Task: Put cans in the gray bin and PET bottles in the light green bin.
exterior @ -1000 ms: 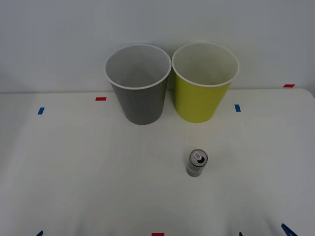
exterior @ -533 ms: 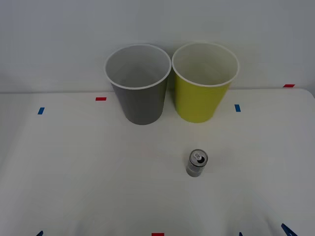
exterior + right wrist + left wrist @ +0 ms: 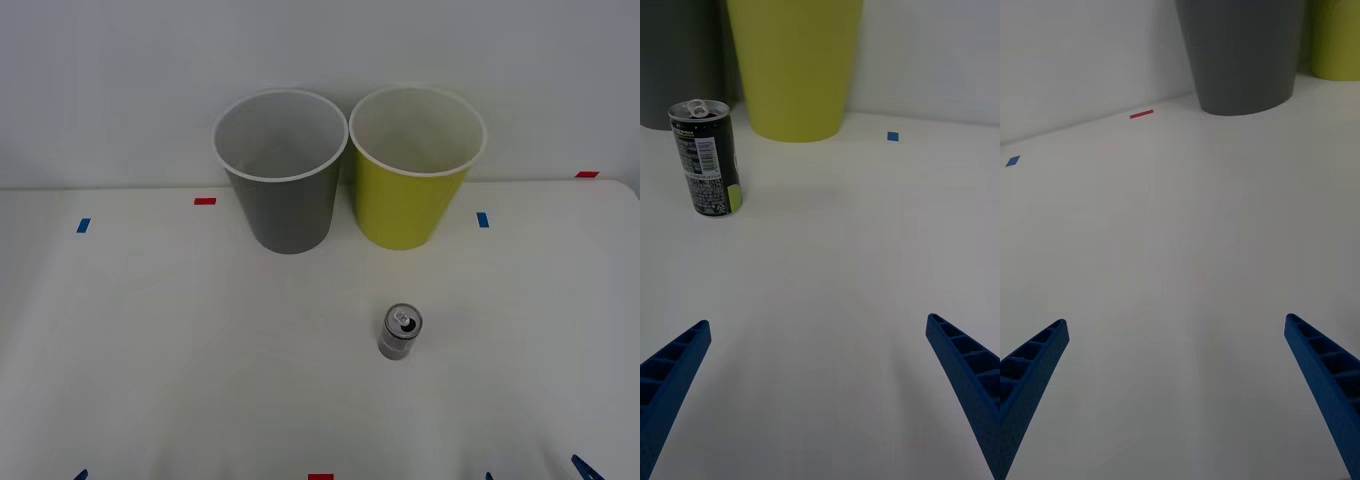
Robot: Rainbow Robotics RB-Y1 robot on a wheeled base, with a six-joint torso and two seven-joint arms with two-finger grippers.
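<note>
Left gripper sat low over the bench, fingers spread wide apart, nothing between them, gray bin ahead of it. Gray bin stood upright at the bench's far edge, light green bin just beside it on its right, rims nearly touching. Can stood upright on the bench, nearer the robot than the light green bin, well apart from both bins. Right gripper was also spread apart and empty, the can ahead of it, not touched.
</note>
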